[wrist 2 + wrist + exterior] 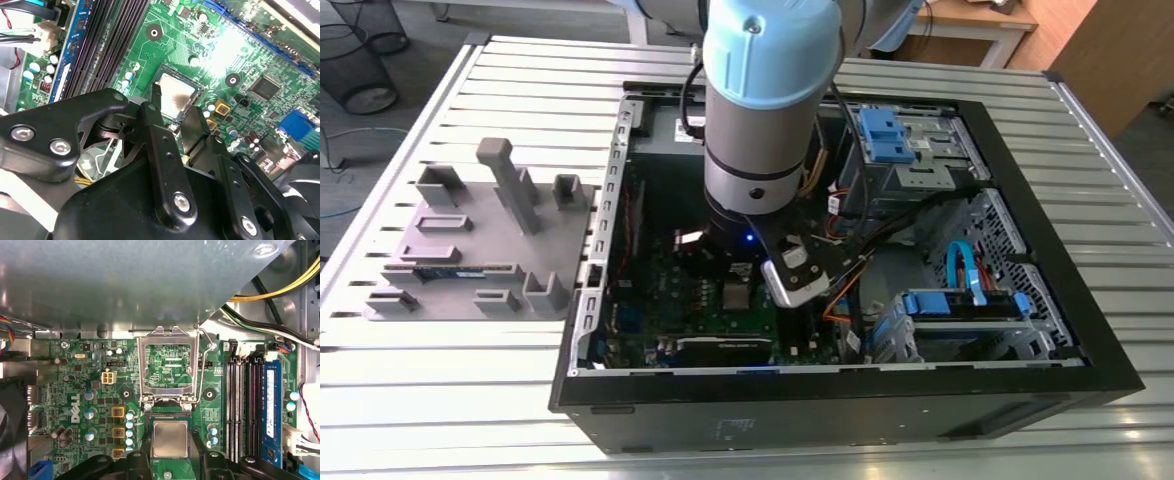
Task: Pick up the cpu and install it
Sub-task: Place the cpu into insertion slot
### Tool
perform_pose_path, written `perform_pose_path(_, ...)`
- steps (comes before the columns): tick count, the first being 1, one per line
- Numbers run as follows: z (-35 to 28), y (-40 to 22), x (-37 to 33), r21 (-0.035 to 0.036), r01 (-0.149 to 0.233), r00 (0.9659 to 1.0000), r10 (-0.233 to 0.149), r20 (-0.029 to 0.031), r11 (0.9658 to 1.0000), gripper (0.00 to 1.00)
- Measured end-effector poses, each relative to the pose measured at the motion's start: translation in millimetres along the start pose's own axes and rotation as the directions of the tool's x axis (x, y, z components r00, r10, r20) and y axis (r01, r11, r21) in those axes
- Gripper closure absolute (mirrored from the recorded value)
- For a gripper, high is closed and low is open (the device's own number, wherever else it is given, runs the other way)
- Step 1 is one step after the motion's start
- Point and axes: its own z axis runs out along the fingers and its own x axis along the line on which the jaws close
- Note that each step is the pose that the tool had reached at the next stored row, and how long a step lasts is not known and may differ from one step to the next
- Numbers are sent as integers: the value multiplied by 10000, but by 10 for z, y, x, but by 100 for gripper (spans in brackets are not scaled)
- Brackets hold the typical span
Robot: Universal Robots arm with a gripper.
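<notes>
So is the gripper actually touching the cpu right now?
Cannot tell. In both wrist views the gripper sits closely astride the cpu, but neither view plainly shows contact or a gap.

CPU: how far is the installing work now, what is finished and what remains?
Done: the cpu lies flat in its place on the motherboard. In hand: the gripper sits right at it. Left: the hinged metal frame stands open, not closed over the chip.

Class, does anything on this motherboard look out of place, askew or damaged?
Nothing damaged or askew. The cpu sits square to its socket, whose frame lies flipped open beside it; the gripper is at the cpu.
</notes>
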Motion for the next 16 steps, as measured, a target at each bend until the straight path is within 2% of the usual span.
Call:
perform_pose_path(6,94,-1,2,8,-1,10000,1,0,10000,57)
perform_pose_path(16,130,-2,2,15,0,10000,0,-2,10000,57)
